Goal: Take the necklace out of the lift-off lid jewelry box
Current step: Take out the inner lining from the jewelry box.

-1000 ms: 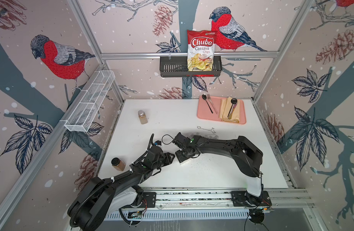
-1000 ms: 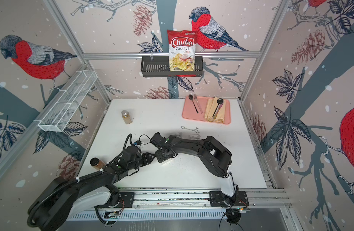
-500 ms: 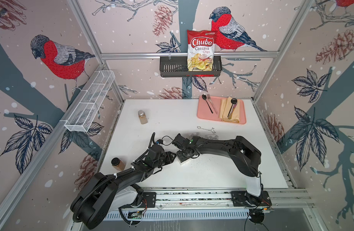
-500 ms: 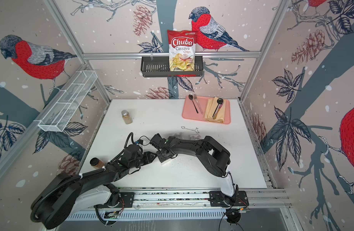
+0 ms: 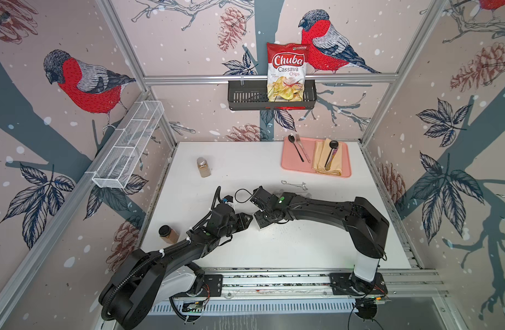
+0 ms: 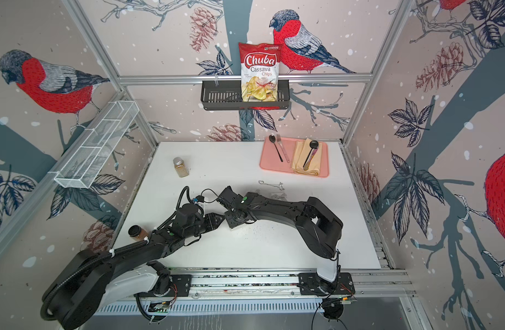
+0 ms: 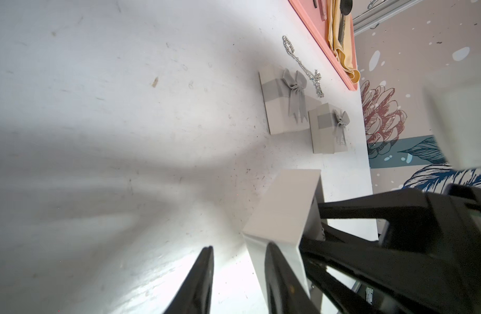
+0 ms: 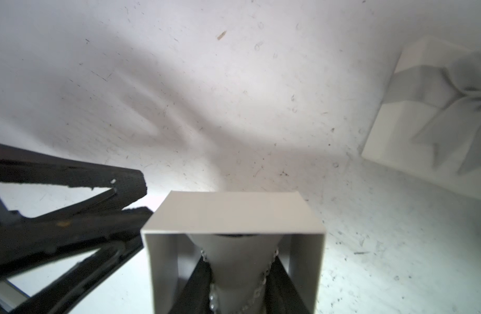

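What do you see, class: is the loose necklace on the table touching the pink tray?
Apart. Both top views show bare table between the loose necklace and the pink tray.

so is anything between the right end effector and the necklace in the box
Nothing visible: the box is open and the right end effector is inside it, fingers either side of the grey insert carrying the necklace. The left end effector sits outside the box.

In the right wrist view the necklace (image 8: pixel 212 295) runs off the picture's edge inside the box (image 8: pixel 234 212), and we cannot tell whether the right gripper (image 8: pixel 238 258) pinches it. The bowed box (image 8: pixel 424 117) to the far right is blurred and cropped.
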You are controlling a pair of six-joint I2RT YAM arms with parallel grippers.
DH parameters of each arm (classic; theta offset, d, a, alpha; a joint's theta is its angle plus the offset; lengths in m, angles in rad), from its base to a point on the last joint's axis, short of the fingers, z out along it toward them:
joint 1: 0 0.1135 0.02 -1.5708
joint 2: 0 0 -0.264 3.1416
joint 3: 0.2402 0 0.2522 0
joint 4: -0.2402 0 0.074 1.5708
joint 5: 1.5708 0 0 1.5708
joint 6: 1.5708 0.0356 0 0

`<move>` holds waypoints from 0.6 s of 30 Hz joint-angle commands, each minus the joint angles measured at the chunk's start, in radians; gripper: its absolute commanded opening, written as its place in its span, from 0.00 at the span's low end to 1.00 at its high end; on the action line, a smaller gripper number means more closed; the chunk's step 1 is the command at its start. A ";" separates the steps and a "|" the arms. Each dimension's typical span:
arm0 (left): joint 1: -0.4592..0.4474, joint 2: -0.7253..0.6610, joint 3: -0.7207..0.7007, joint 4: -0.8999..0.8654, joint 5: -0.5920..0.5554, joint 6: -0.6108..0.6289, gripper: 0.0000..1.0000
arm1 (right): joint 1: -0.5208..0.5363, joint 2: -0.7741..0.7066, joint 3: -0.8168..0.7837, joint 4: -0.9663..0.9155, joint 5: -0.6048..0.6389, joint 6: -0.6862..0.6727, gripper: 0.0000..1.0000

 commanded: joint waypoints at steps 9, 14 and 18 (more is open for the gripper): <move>0.000 0.000 -0.040 0.167 0.067 -0.025 0.35 | -0.001 0.006 -0.017 0.021 0.010 0.010 0.30; 0.000 0.112 -0.022 0.231 0.104 -0.023 0.33 | -0.003 -0.020 -0.035 0.053 -0.010 0.010 0.29; 0.001 0.165 0.002 0.212 0.081 -0.014 0.32 | -0.003 -0.047 -0.065 0.083 -0.023 0.016 0.28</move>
